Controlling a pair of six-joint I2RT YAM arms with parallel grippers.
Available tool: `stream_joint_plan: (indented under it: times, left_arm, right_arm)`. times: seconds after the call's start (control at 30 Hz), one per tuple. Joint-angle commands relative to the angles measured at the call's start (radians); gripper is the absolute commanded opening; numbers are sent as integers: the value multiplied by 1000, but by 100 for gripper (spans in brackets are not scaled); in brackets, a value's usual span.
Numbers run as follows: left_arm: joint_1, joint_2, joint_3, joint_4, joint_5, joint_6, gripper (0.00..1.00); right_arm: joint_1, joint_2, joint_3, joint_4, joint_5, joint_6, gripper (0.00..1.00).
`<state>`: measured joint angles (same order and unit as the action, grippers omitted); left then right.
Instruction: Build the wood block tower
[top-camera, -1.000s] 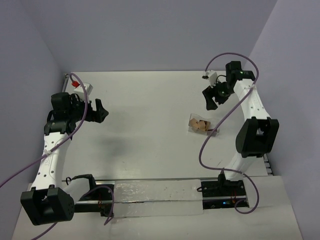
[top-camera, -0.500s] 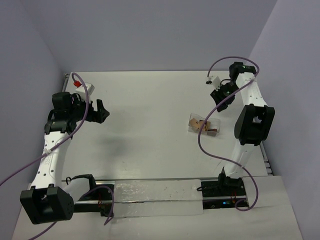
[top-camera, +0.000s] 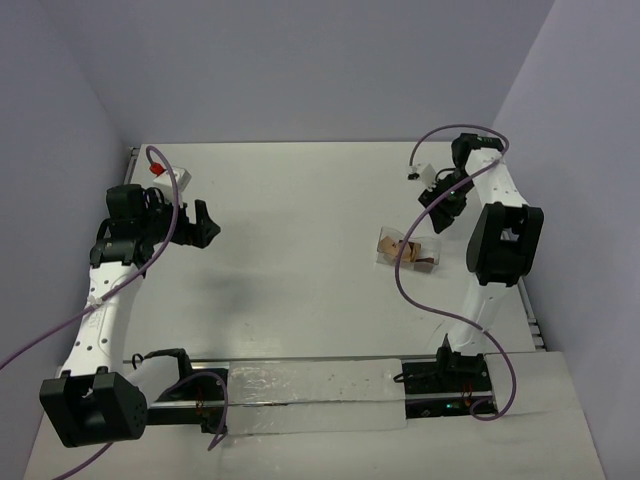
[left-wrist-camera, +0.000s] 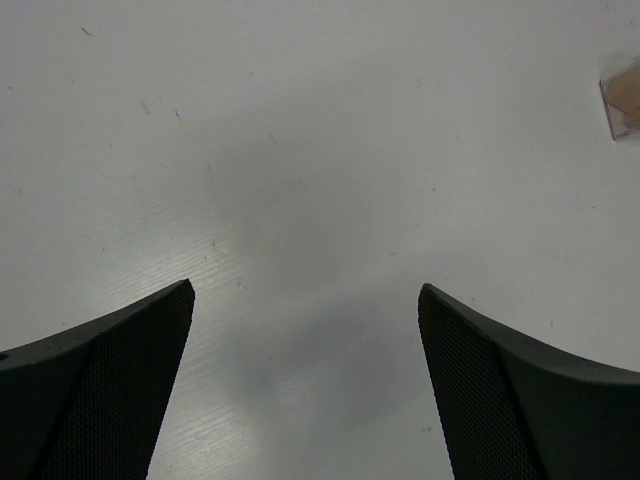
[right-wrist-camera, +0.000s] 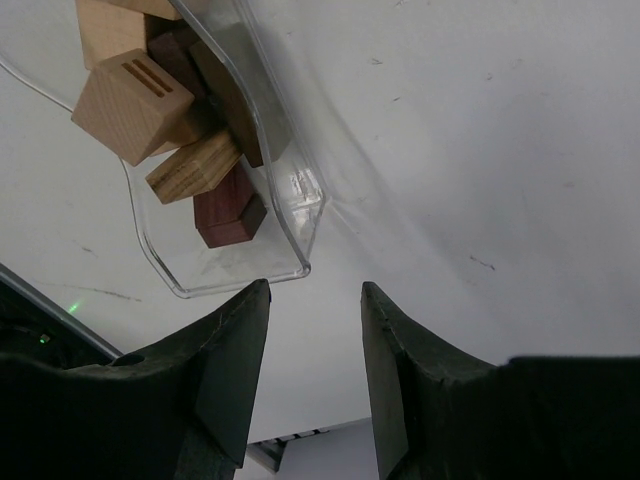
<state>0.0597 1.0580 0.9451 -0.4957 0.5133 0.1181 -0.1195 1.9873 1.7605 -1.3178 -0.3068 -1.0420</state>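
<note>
Several wood blocks, tan (right-wrist-camera: 130, 100) and dark reddish-brown (right-wrist-camera: 225, 215), lie jumbled in a clear plastic tray (right-wrist-camera: 290, 265) at the table's right middle (top-camera: 385, 243). My right gripper (right-wrist-camera: 315, 290) hangs just beyond the tray's far corner. Its jaws stand partly apart with only bare table between them. In the top view it (top-camera: 440, 212) is slightly behind and to the right of the tray. My left gripper (left-wrist-camera: 305, 290) is wide open over bare table at the far left (top-camera: 203, 225). A corner of the tray (left-wrist-camera: 622, 95) shows at that view's right edge. The tower is not built yet.
A white camera with a red plug (top-camera: 165, 172) sits on the left wrist. A purple cable (top-camera: 405, 270) from the right arm droops across the tray. The mounting rail (top-camera: 310, 385) runs along the near edge. Walls close in on three sides.
The right arm has folded back and swung its gripper down toward the tray while its jaws narrowed. The left arm has not moved.
</note>
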Motion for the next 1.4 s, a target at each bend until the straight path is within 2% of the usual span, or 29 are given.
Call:
stream_joint_plan:
  times: [0.0,0.37,0.67,0.97,1.03,1.1,1.27,1.37]
  left_arm:
    - [-8,-7,29,5,20,13,99]
    - [-9,-2,30,4,11,17,99]
    - [-12,0,38,-3,13,17,99]
    - [-14,-10,34,-9,-1,23,99]
    - [-14,-17,29,-5,-3,22,99]
    - [-14,-22,25,-2,-1,22,99]
    - [-14,-39,11,5,-6,19,99]
    - [-14,-58,-1,18,-13,6,99]
  right_arm:
    - [25,17,-16,4,-3,-9,49]
    - [62,25,-113,86,0,9,50]
    - [66,1,-207,240,28,36,47]
    - [64,-45,-284,350,26,60,24]
    - [64,-64,-295,357,25,68,10]
    - [63,-84,-305,356,25,71,1]
    - [63,-169,-300,335,9,88,0]
    - [81,-242,-237,323,-6,142,0]
